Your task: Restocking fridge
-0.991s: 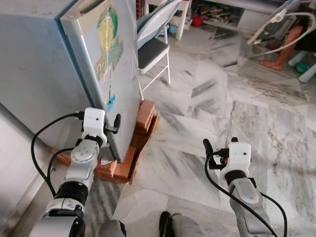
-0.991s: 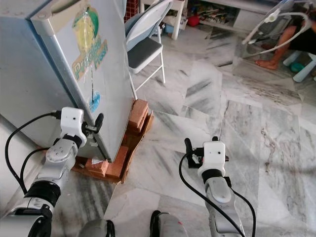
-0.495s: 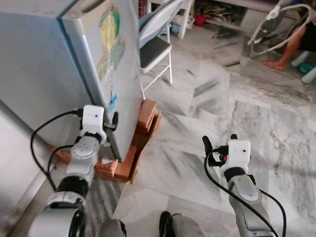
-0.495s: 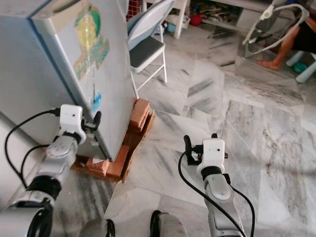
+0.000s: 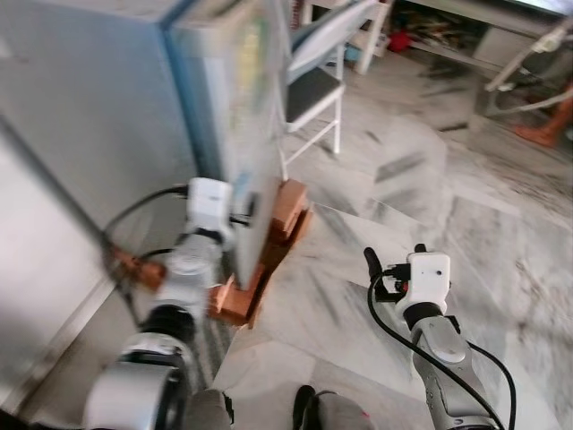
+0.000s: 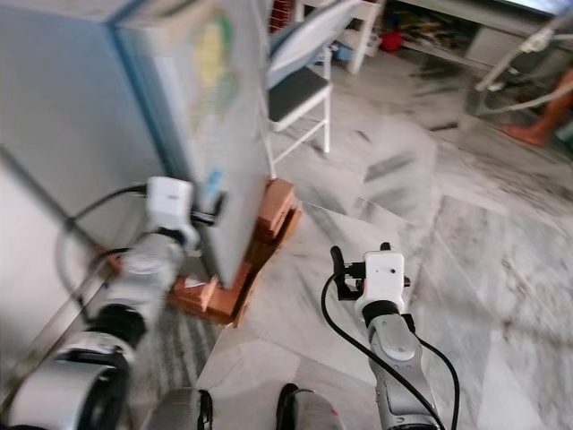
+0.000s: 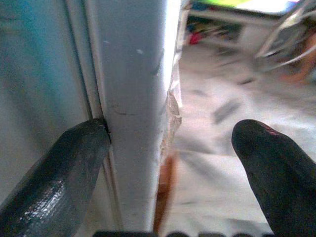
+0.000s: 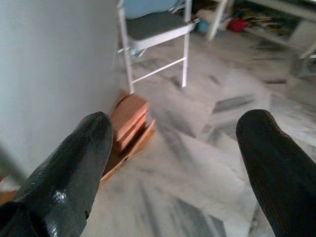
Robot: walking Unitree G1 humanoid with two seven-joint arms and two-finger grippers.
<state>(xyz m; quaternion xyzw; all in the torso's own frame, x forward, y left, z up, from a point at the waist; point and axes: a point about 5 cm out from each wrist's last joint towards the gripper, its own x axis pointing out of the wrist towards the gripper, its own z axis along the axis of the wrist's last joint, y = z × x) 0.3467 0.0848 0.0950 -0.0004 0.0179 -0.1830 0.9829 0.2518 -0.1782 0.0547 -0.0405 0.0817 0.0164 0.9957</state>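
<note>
At the fridge door [image 7: 131, 103] edge I have the left gripper [image 7: 173, 148], jaws spread wide, one finger [image 7: 59, 168] hooked in the seam. To open it cleanly, I'd pull slowly outward along the door's swing. My right gripper [image 8: 173, 148] hangs wide open over the floor [image 8: 197, 163].

Fridge [image 5: 134, 98] on bricks [image 5: 286, 202], chair [image 5: 313, 85] behind
</note>
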